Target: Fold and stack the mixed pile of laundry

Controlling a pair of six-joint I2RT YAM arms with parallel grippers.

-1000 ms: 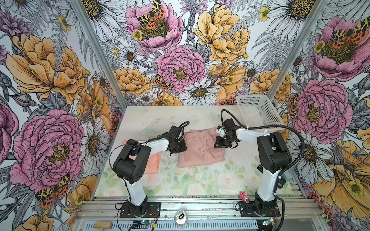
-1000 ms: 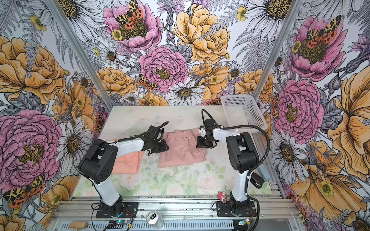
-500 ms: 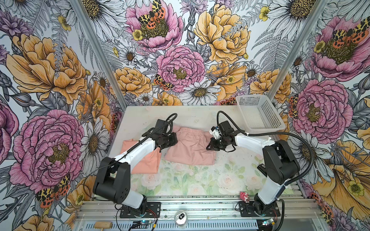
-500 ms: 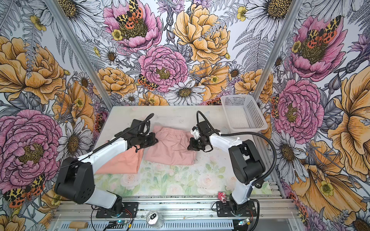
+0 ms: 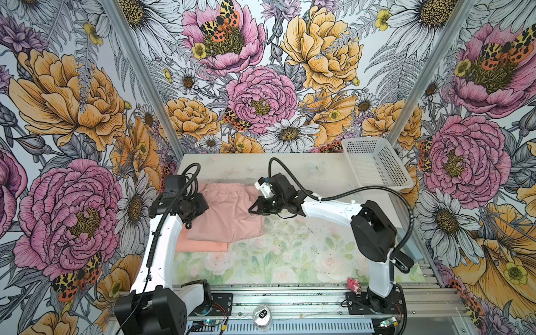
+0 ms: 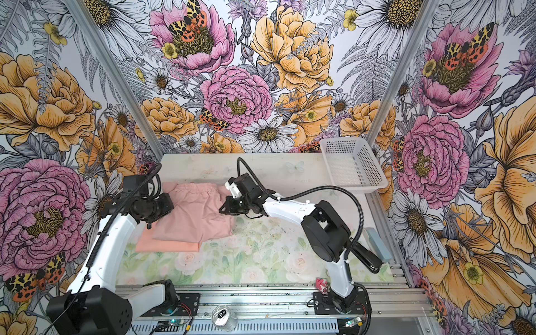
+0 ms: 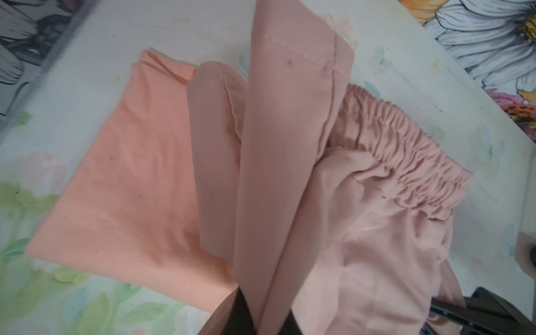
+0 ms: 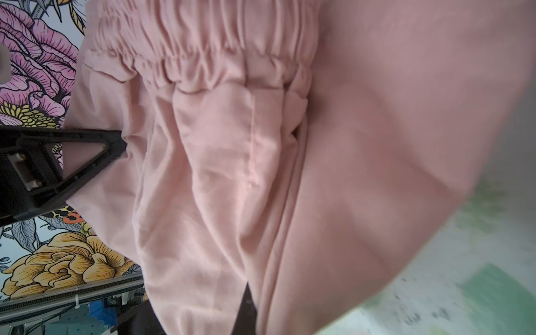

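Flat tabletop, pale floral printed cover. At left, a folded peach-orange T-shirt lies flat on it. A dusty-pink garment with gathered edge overlaps shirt and cover. A white perforated plastic basket stands at the far right corner.

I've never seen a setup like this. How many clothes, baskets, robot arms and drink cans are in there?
Clothes: 2, a dusty-pink garment and a peach T-shirt partly under it
Baskets: 1, the white basket
Robot arms: 2, the left arm and the right arm
Drink cans: 1, the drink can on the front rail
Total: 6
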